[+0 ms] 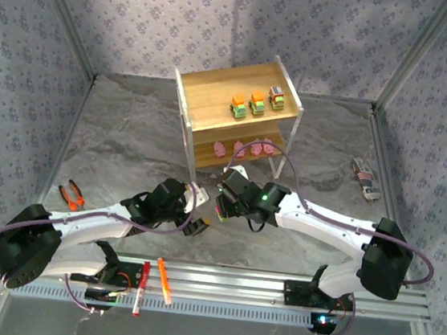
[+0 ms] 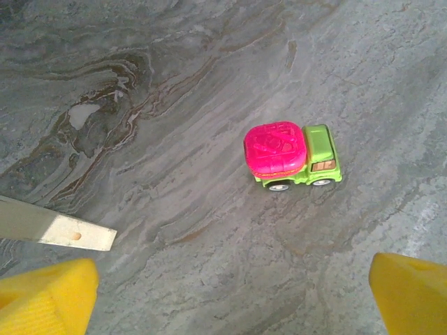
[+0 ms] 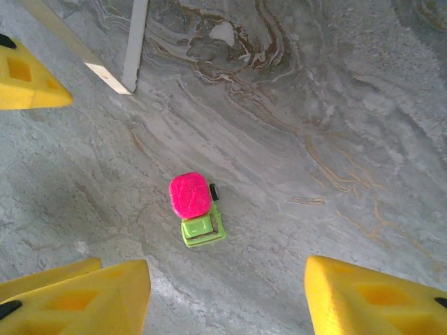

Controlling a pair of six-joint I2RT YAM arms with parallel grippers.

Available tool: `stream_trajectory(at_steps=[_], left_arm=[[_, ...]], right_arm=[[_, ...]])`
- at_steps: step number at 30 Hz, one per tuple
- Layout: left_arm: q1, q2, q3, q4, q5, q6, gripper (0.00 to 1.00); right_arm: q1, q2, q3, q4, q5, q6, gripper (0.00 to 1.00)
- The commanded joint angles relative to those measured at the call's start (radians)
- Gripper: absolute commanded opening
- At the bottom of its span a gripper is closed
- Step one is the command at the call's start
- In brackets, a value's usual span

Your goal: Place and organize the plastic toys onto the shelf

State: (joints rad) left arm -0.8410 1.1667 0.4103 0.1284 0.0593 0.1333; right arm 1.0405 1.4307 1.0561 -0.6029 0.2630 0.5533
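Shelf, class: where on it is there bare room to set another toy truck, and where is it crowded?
The top board is bare from its left edge to the three trucks. The lower board is crowded: a row of pink figures fills most of it.

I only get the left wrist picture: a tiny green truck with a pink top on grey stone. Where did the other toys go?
Observer: Three trucks stand in a row on the top board of the shelf.
Operator: Any other kinds of toy there?
Observer: Yes, pink figures lie in a row on the lower board.
Operator: Is just one arm near my truck?
Observer: No, the right gripper hovers above that same truck, open.
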Motion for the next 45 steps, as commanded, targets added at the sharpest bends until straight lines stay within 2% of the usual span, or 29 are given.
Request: stream_trajectory(at_steps=[1, 7, 13, 25, 32, 45], left_arm=[[0.016, 0.000, 0.027, -0.003, -0.010, -0.024, 0.99], [0.041, 0.010, 0.031, 0.010, -0.019, -0.041, 1.00], [0.095, 0.016, 0.042, 0.005, 0.032, -0.067, 0.99], [0.095, 0.023, 0.039, -0.001, 0.107, -0.032, 0.99], [0.095, 0.020, 0.038, -0.010, 0.145, -0.017, 1.00], [0.116, 0.014, 0.038, -0.001, 0.137, -0.042, 1.00]], right_arm=[[-0.004, 0.029, -0.022, 0.058, -0.043, -0.008, 0.61], [-0.008, 0.077, -0.040, 0.132, -0.103, -0.025, 0.58], [-0.013, 0.122, -0.037, 0.153, -0.123, -0.034, 0.57], [-0.028, 0.180, -0.046, 0.165, -0.144, -0.057, 0.49], [-0.028, 0.206, -0.056, 0.183, -0.162, -0.061, 0.48], [-0.050, 0.237, -0.051, 0.203, -0.171, -0.081, 0.48]])
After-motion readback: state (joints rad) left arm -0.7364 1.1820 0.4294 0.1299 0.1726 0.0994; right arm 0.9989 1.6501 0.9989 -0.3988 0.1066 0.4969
